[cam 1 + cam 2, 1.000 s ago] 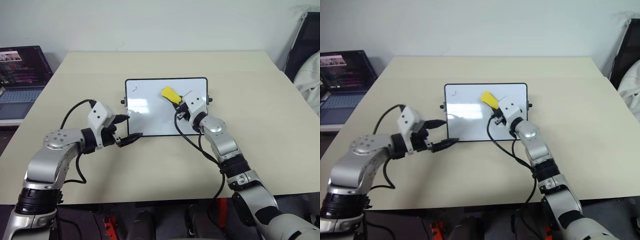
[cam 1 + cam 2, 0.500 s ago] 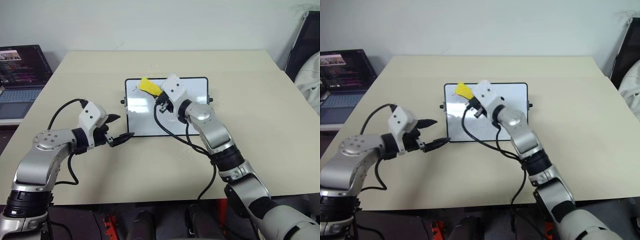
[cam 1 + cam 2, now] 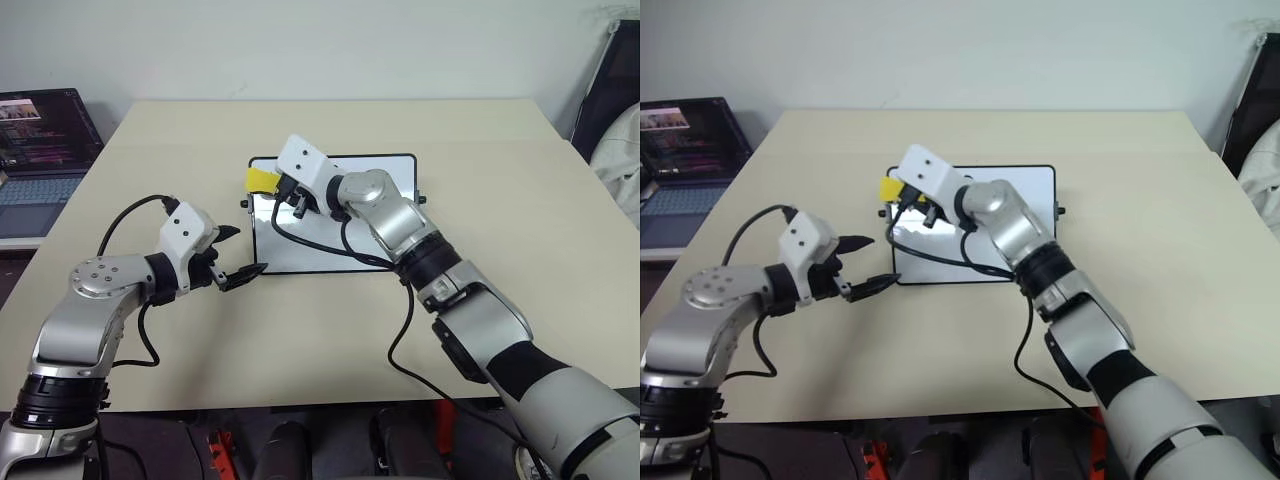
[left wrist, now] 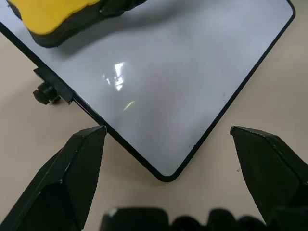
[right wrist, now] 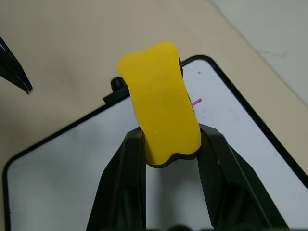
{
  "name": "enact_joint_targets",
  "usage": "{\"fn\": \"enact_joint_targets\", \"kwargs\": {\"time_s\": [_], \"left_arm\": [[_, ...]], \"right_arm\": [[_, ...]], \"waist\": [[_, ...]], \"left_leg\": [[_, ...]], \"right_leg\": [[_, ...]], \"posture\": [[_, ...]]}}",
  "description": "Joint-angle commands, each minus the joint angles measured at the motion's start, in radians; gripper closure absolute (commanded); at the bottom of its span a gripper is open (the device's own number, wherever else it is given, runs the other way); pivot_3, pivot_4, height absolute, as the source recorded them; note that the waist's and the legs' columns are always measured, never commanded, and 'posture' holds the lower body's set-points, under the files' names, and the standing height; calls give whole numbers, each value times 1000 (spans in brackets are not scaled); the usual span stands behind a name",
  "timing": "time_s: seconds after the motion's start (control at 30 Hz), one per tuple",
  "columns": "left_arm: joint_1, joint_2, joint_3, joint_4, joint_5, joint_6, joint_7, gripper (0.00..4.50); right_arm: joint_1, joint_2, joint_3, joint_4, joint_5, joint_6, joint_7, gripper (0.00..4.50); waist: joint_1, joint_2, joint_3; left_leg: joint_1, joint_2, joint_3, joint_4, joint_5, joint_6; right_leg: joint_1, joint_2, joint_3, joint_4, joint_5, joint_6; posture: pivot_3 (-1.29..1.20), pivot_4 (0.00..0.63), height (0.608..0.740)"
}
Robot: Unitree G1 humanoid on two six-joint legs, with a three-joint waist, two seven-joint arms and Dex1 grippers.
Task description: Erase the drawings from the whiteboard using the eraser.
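Note:
The whiteboard (image 3: 300, 252) lies flat in the middle of the beige table. My right gripper (image 3: 272, 190) is shut on the yellow eraser (image 3: 262, 180), holding it at the board's far left corner; I cannot tell whether it touches the surface. In the right wrist view a small purple mark of the drawings (image 5: 196, 101) lies on the board right beside the eraser (image 5: 161, 115). My left gripper (image 3: 245, 252) stands open by the board's near left corner, with that corner (image 4: 166, 175) between its fingertips and nothing held.
An open laptop (image 3: 40, 150) sits on a lower surface off the table's left side. A dark object and white cloth (image 3: 612, 120) stand beyond the right edge. Black cables trail from both wrists over the board and table.
My right gripper has carried the eraser leftward across the board's far part, from right of centre to the far left corner. The left gripper has stayed by the near left corner.

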Motion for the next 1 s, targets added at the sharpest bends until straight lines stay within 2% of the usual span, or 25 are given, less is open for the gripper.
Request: {"fn": "enact_joint_targets", "kwargs": {"time_s": [0.03, 0.17, 0.43, 0.6, 0.7, 0.83, 1.0], "left_arm": [[-27, 0, 7, -2, 5, -31, -9, 0], [-31, 0, 5, 3, 8, -36, -14, 0], [-38, -6, -2, 7, 12, -43, -19, 0], [-44, -11, -9, 13, 13, -47, -22, 0], [-46, -13, -11, 16, 14, -50, -24, 0], [-50, -16, -12, 17, 14, -51, -24, 0], [-57, -23, -20, 21, 19, -53, -25, 0]], "right_arm": [[-99, 9, -11, 122, -39, -85, -38, 3380], [-156, 5, -6, 220, -71, -129, -38, 3380], [-169, -21, 70, 273, -174, -178, 111, 3392], [-209, -26, 11, 306, -156, -165, -9, 3395], [-222, -41, 0, 330, -163, -168, -24, 3398], [-213, -55, 14, 343, -179, -167, 14, 3398], [-182, -34, 73, 310, -210, -197, 180, 3398]], "waist": [[0, 0, 0], [0, 0, 0], [0, 0, 0], [0, 0, 0], [1, 0, 0], [3, 0, 0], [1, 0, 0]], "left_leg": [[-2, 0, 0, 0, 0, 0], [-8, 0, 0, 0, 0, -1], [-9, 0, 0, 0, 0, -1], [-9, 0, 0, 1, 1, -2], [-9, 0, 0, 1, 2, -4], [-8, -1, 0, 1, 3, -4], [-8, -1, 1, 1, 3, -4]], "right_leg": [[-2, 0, 0, 0, 0, 0], [-7, -1, 0, 1, 0, 0], [-8, -1, 0, 1, 0, 0], [-8, -1, 0, 2, 0, 0], [-8, -1, 0, 4, 0, 0], [-7, -1, -2, 4, 0, 0], [-7, -1, -1, 5, 0, 0]], "posture": [[0, 150, 740], [0, 150, 740], [0, 150, 740], [0, 150, 740], [0, 150, 740], [0, 150, 740], [0, 150, 740]]}}
